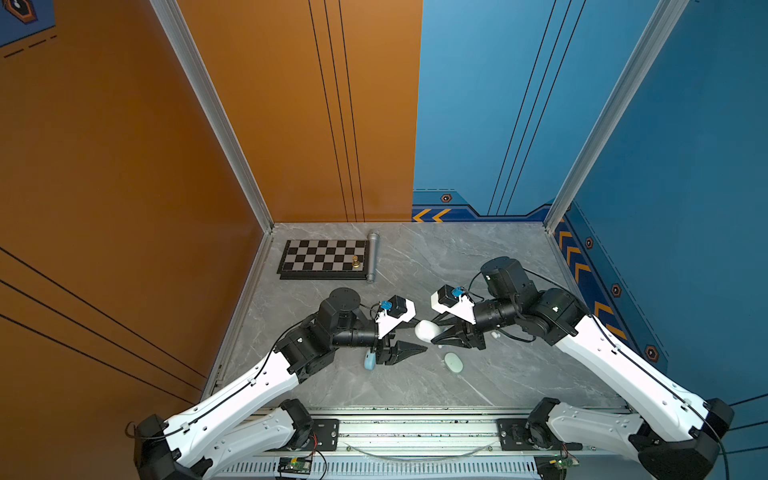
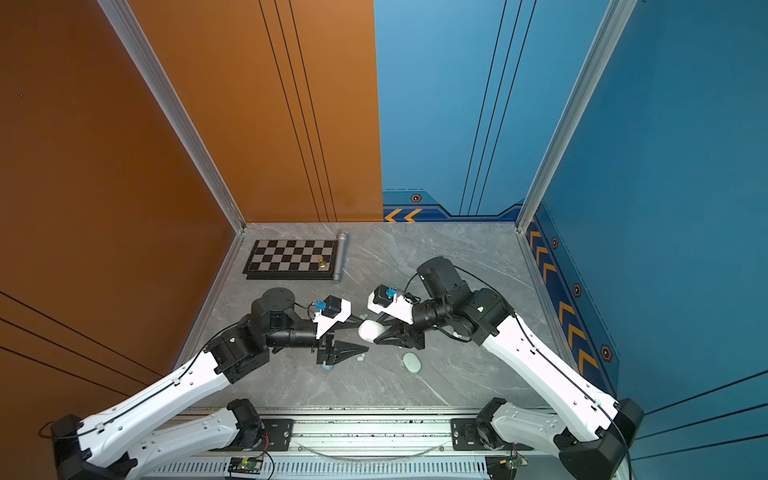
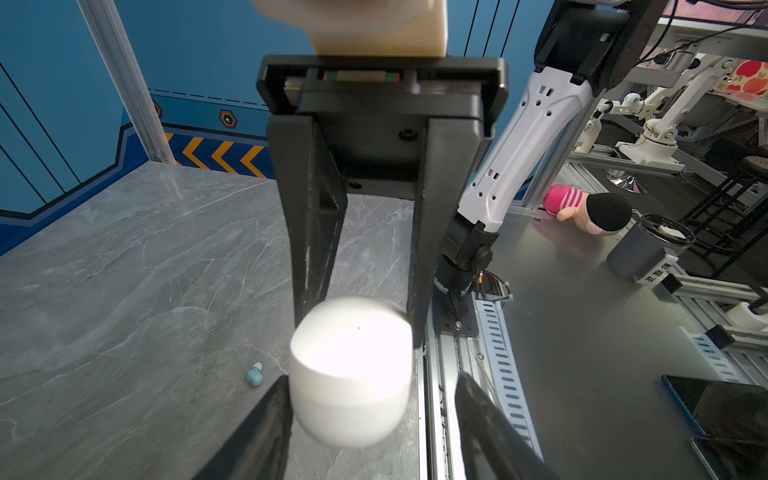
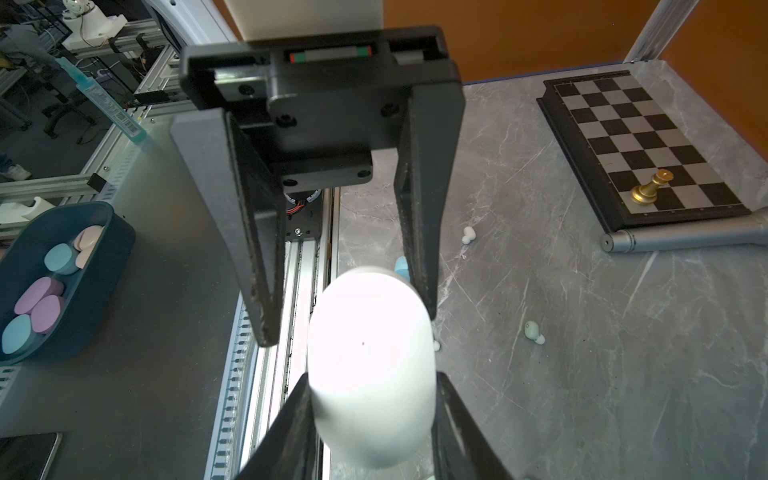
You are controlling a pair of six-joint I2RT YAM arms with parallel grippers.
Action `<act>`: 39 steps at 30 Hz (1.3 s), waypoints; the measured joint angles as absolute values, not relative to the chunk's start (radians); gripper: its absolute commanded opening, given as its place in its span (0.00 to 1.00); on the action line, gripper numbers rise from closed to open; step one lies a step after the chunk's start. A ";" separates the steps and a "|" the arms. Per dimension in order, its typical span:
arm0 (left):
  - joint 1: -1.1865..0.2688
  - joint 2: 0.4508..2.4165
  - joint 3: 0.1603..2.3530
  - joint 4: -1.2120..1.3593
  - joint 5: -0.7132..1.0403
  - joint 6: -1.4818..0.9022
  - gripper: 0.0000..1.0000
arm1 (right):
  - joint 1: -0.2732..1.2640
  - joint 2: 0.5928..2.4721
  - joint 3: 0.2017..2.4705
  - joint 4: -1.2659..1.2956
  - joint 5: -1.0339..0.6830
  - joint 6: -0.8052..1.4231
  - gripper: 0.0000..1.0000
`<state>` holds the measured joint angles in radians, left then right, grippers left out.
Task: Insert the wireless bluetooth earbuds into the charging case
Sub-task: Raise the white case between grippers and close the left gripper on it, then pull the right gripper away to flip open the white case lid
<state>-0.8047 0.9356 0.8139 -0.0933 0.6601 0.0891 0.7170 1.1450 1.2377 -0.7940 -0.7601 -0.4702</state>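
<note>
Right pincer (image 4: 374, 380) clamped on white case (image 1: 426, 330), held off the bench (image 1: 498, 374). Probably so the left pincer (image 3: 372, 379), part open and straddling the other end, can open it. Mint earbud (image 4: 533, 331) and blue earbud (image 3: 254, 374) lie loose on bench.

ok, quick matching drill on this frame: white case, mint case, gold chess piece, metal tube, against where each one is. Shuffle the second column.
Things:
1. white case
2. mint case
3. gold chess piece
4. metal tube

Places:
A. lying along one edge of the chessboard
B. standing on a square near the board's corner
C. held between the fingers of the right gripper
D. lying free on the table

Pairs: 1-C, 2-D, 3-B, 4-A
</note>
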 measured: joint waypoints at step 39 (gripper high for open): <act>-0.805 0.962 0.814 -0.101 0.671 0.108 0.00 | 0.678 1.124 1.240 -0.774 -0.750 -0.388 0.57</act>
